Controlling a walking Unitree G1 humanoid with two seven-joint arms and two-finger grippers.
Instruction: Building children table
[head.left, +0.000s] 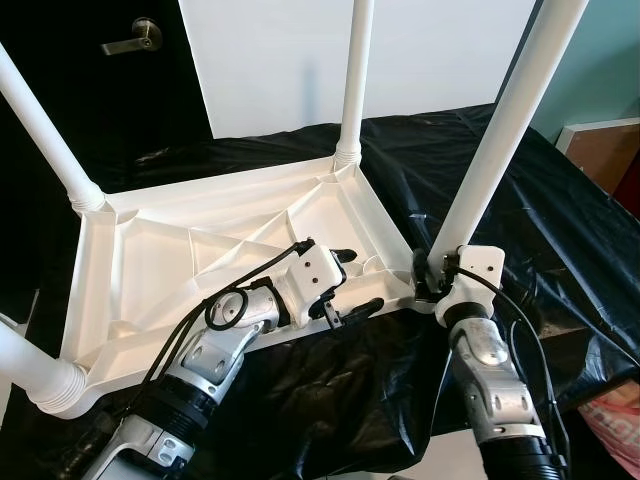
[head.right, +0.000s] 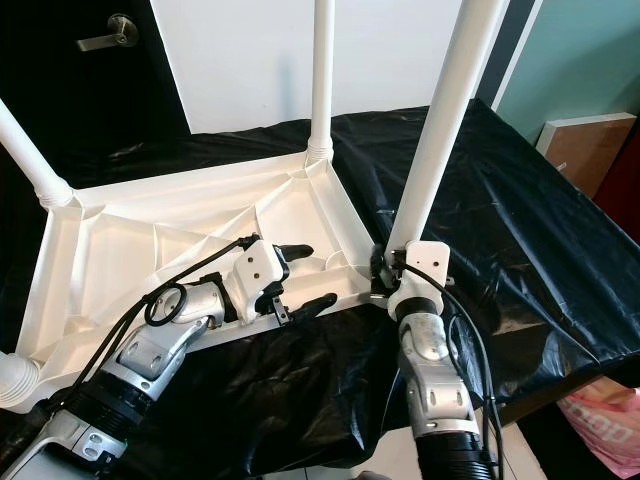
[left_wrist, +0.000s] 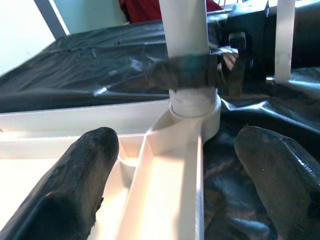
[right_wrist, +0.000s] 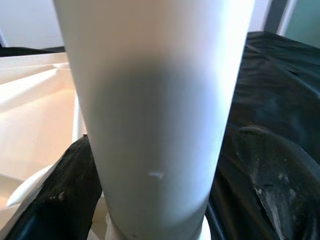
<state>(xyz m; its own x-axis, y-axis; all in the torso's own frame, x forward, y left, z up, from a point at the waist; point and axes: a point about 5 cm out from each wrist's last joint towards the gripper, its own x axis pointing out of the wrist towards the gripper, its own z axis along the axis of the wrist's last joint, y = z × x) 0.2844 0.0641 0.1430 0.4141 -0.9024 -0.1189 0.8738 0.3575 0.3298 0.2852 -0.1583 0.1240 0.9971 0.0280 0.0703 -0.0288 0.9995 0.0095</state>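
Right wrist view has the right gripper (right_wrist: 155, 165) open round the near table leg (head.left: 500, 140); left gripper (head.left: 352, 280) gapes wide astride the tabletop rim (head.left: 385, 250); any sideways shove could probably cock that leg in its socket.

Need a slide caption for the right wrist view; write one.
Right gripper with black fingers either side of a white table leg at its socket, above the black cover.

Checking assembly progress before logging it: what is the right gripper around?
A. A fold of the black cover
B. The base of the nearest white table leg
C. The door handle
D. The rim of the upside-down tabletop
B: the right gripper has its black fingers on either side of the white table leg just above its corner socket, and the right wrist view shows the leg between them.
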